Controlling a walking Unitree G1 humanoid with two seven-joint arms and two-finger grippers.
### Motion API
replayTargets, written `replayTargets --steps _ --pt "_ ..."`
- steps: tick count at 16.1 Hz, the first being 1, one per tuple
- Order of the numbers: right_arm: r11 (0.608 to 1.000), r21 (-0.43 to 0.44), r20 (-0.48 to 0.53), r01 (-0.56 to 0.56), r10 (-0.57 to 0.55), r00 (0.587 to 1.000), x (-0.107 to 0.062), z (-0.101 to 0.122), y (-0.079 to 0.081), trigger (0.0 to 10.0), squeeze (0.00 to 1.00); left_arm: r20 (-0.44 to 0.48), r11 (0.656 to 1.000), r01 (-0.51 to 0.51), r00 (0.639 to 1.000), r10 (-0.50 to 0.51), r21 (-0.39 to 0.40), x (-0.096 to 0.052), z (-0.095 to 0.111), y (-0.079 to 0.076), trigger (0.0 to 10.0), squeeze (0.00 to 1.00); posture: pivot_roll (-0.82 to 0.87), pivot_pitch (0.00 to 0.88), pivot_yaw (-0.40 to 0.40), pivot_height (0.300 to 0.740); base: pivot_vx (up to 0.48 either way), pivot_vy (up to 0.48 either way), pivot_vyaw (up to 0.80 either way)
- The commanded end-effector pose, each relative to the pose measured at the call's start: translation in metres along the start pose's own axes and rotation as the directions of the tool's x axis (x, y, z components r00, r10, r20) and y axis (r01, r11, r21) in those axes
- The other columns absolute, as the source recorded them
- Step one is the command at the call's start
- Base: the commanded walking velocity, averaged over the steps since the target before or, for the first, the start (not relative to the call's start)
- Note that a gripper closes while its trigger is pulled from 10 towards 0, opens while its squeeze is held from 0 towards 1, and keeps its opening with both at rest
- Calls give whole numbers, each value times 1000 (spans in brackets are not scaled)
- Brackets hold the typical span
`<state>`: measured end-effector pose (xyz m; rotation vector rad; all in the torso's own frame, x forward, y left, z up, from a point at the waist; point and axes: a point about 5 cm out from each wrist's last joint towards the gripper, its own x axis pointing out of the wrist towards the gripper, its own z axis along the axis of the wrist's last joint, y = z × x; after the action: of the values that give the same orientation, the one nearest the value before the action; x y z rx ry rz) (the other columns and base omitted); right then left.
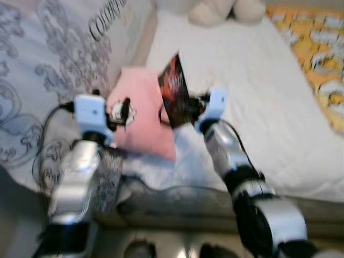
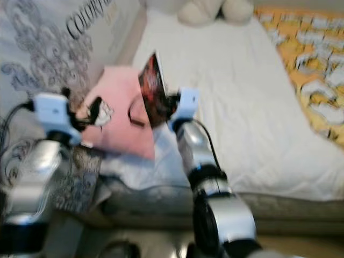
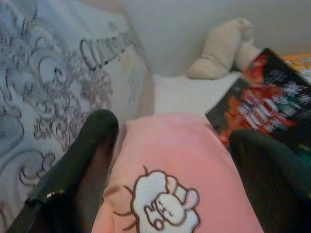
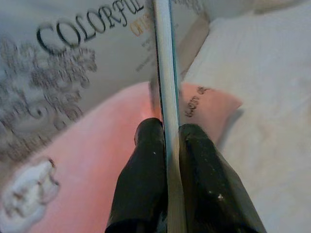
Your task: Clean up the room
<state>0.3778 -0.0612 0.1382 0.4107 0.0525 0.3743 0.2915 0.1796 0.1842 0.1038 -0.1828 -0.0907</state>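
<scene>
The right gripper (image 4: 167,145) is clamped on the edge of a magazine (image 1: 174,88), holding it upright above the pink pillow (image 1: 142,115). The left gripper (image 3: 170,160), fingers spread wide, hovers over that pillow, apparently not touching it.

1. The grey patterned bedding (image 4: 73,58) carried the large word "COLORFUL" in dark letters; smaller orange lettering beside it was too blurred to read.
2. The magazine (image 3: 265,104) cover showed the number "100" in big white figures; its other print was unreadable.
3. The pink pillow (image 4: 112,145) bore small dark script that was illegible.
</scene>
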Motion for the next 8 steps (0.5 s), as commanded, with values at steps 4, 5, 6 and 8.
replayTargets --steps 4,5,6,8 --pt "979 195 -108 62 -42 993 -8 -33 -2 0 0 15 999 31 999 -31 43 -20 35 6 10000 0 384 284 135 736 0 0 0" --pt "970 228 -123 87 -60 991 -11 -38 -6 0 0 12 999 20 1000 -20 50 -22 37 8 10000 0 391 287 136 736 0 0 0" --pt "955 267 -139 130 -96 986 -15 -42 -14 0 0 1 999 17 1000 -17 52 -26 41 9 10000 0 400 292 136 736 0 0 0" --pt "947 260 -168 188 -147 975 -21 -48 -25 0 0 -16 998 18 1000 -17 55 -29 44 9 10000 0 400 292 132 736 0 0 0"
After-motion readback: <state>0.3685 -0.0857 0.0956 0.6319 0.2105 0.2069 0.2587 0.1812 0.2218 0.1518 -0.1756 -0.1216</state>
